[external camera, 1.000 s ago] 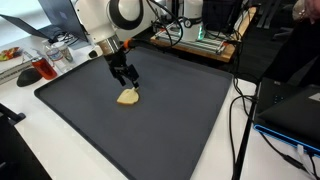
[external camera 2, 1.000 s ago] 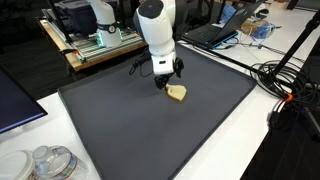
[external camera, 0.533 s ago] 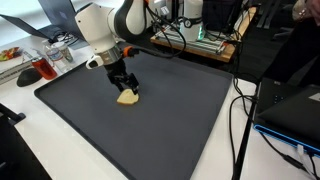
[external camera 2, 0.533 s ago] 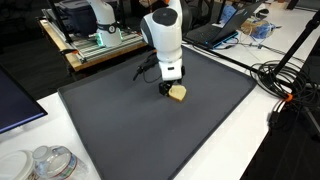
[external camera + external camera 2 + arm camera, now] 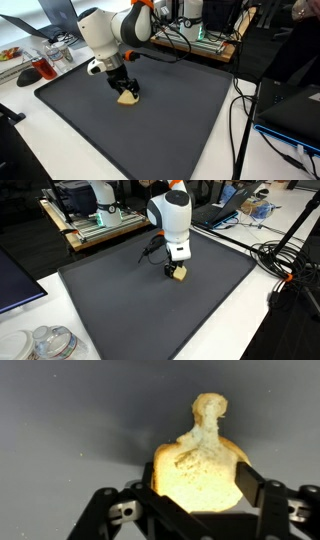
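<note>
A pale yellow slice of bread [image 5: 200, 465] with a knob-shaped end lies flat on the dark grey mat [image 5: 190, 115]. In the wrist view my gripper [image 5: 198, 480] straddles the slice, its black pads lying against the left and right edges. In both exterior views the arm reaches down over the bread [image 5: 129, 98] [image 5: 180, 273], with the gripper [image 5: 124, 89] [image 5: 175, 268] low on the mat and covering part of it. The slice still rests on the mat [image 5: 150, 310].
A red can, a clear bottle and a cup stand off the mat on the white table. Clear plastic tubs [image 5: 52, 342] sit at a near corner. A laptop [image 5: 290, 110] and cables [image 5: 290, 265] lie along one side, with an equipment rack [image 5: 95, 220] behind.
The gripper has come down over the bread and its jaws have drawn in from wide open to the slice's sides. The arm's upper body swung a little; the bread stayed put.
</note>
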Robot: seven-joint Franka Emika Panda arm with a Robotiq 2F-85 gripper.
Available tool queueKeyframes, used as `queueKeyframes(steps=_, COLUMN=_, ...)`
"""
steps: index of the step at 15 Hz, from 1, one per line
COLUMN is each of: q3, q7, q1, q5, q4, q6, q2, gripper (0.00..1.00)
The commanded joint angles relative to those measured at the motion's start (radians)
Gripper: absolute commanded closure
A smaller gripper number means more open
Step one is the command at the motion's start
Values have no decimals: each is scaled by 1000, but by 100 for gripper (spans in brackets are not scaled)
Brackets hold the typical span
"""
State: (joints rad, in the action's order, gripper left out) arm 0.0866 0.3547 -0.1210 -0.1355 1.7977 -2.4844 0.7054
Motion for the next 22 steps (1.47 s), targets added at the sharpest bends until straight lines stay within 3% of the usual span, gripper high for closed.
queueKeyframes(steps=1, q3=-8, q7=-28, q1=13, q5=46, q4=-30, q6=32, q2=15, gripper=49)
queueKeyframes(steps=8, q3=-6, q7=-36, q1=21, q5=61, q4=-39, q6=90, q2=3, gripper=97)
queueKeyframes(steps=22, q3=-38, q7=-108, q1=71, q5=128, q4=-40, q6=113, q2=-16, gripper=98)
